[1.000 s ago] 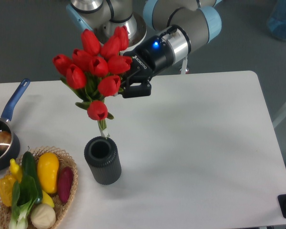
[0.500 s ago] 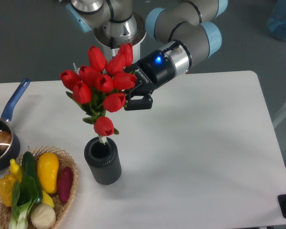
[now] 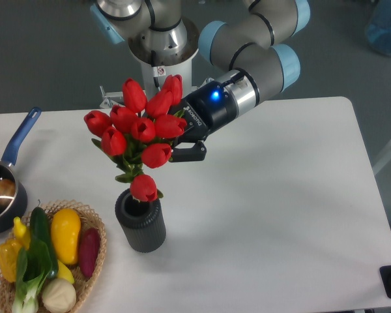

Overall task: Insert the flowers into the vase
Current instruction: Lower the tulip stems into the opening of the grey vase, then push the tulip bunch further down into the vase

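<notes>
A: What's in front of you, biggest things first?

B: A white tabletop (image 3: pixel 280 215), with a grey and pale blue robot arm (image 3: pixel 254 55) reaching in from the back. Its hand (image 3: pixel 182 140) is closed on the flowers (image 3: pixel 140 134), a bunch of red tulips, gripping among the stems behind the buds.

A: And the vase?

B: The vase (image 3: pixel 141 220), dark grey and ribbed, stands toward the front left. A wicker basket (image 3: pixel 98 229) of vegetables sits just beside it, and a blue-handled saucepan (image 3: pixel 10 175) at the left edge.

A: What has just changed?

B: A second ago the bunch hung higher, its stem ends only reaching the rim. Now it has come down: the lowest bud sits right at the mouth and the stems appear to be inside. I'd judge the insertion under way, not finished, with the bunch still leaning left
</notes>
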You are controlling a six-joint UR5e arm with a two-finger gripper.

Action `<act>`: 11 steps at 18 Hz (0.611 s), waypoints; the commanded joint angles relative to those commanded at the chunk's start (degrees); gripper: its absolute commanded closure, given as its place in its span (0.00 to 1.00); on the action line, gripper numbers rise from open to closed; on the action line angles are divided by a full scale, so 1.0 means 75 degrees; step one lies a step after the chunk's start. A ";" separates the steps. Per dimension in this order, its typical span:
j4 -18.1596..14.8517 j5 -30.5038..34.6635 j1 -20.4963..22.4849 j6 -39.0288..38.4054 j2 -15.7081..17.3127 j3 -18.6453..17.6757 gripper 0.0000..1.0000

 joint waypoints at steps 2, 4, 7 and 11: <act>0.0000 0.0000 0.0000 0.0012 -0.0094 0.0012 1.00; 0.0023 0.0000 -0.0012 0.0023 -0.0292 0.0082 1.00; 0.0012 -0.0012 -0.0012 0.0023 -0.0317 0.0071 1.00; 0.0023 0.0012 -0.0012 0.0198 -0.0551 0.0082 1.00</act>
